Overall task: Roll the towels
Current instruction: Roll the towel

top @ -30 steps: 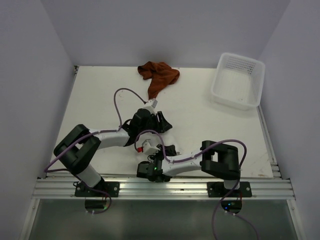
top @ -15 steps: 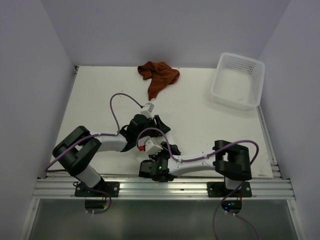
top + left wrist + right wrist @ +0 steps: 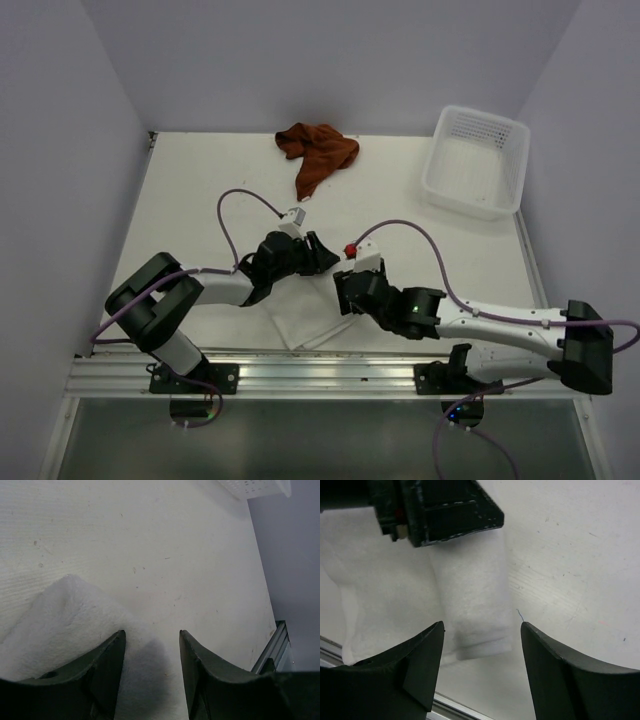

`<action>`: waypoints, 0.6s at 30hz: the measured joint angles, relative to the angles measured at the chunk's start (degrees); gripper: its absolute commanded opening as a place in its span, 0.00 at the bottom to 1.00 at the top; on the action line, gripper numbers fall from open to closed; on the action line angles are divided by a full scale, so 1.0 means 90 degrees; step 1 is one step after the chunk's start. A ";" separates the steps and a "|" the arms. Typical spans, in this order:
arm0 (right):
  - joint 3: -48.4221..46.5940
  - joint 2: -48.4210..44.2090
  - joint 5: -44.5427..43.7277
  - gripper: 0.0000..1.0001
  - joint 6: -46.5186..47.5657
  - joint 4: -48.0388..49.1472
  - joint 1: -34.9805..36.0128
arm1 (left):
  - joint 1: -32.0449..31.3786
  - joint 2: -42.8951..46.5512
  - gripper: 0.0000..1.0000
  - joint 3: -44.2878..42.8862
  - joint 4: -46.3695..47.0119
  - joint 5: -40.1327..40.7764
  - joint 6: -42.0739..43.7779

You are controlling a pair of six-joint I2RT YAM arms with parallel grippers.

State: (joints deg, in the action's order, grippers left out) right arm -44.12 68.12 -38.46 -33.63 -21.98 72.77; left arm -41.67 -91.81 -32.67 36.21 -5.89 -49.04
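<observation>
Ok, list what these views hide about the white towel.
Top view: the left gripper and right gripper cover part of the white towel; rolled or flat unclear.
Left wrist view: left gripper and the bottom edge cut it off.
Right wrist view: left gripper's body hides its far part.

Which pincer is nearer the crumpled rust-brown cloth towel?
Left. Left pincer is mid-table, on the near side of the rust-brown cloth towel; right pincer is even closer to the near edge.
</observation>
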 measured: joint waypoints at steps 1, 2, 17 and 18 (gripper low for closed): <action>0.0194 -0.0206 0.0306 0.67 -0.0044 0.0160 -0.0306 | 0.0000 0.0000 0.52 0.0007 0.0015 0.0002 0.0000; 0.0372 -0.0376 0.0595 0.68 -0.0112 0.0335 -0.0583 | 0.0000 0.0002 0.52 0.0015 0.0022 0.0007 0.0000; 0.1707 0.0068 0.3526 0.77 -0.0945 0.2259 -0.2596 | 0.0000 0.0117 0.52 0.0039 -0.0117 0.0022 0.0015; 0.1797 0.0109 0.3674 0.77 -0.0991 0.2412 -0.2703 | 0.0000 0.0141 0.52 0.0039 -0.0153 0.0024 0.0017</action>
State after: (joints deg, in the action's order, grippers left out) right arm -27.94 69.10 -5.39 -42.54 -0.27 48.45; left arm -41.67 -90.54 -32.32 34.83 -5.67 -48.88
